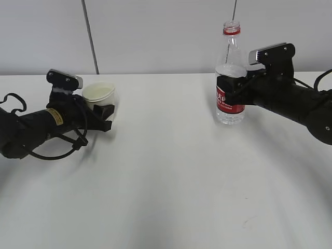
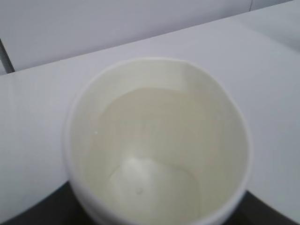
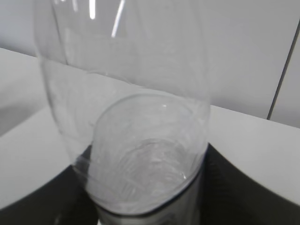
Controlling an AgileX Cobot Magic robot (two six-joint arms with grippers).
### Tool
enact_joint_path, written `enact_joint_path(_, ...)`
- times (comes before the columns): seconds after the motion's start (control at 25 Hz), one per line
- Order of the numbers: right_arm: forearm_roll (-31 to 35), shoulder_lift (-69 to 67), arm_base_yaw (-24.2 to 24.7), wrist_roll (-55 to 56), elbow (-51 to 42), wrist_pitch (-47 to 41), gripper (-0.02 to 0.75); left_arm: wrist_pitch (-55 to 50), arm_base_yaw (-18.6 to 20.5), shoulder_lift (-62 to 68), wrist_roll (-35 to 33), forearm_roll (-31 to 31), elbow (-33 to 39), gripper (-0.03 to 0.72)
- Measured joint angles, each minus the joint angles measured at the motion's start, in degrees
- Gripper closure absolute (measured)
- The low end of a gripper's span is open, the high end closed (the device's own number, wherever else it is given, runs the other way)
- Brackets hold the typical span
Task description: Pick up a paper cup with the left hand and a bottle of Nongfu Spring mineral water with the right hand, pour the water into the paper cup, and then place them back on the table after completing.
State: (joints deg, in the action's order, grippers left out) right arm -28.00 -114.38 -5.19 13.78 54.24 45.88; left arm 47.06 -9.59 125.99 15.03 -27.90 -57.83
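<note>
Two arms work at the far side of the white worktop, each near its own edge. At the left, the left hand has its fingers closed around a white paper cup, which stands upright with its mouth open; the left wrist view seems to show water in it. Toward the right, the right hand has its fingers clamped on the red label band of a Nongfu Spring bottle, uncapped, upright and partly filled. Bottle and cup are well apart, both vertical so nothing spills; I judge pouring done and both being set down.
</note>
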Motion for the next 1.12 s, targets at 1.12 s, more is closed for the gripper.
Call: enact_joint_path(1.12, -0.1, 0.0, 0.0, 0.2, 0.0, 0.0, 0.344, 5.2, 0.0, 1.4, -0.1, 2.7, 0.0, 0.161)
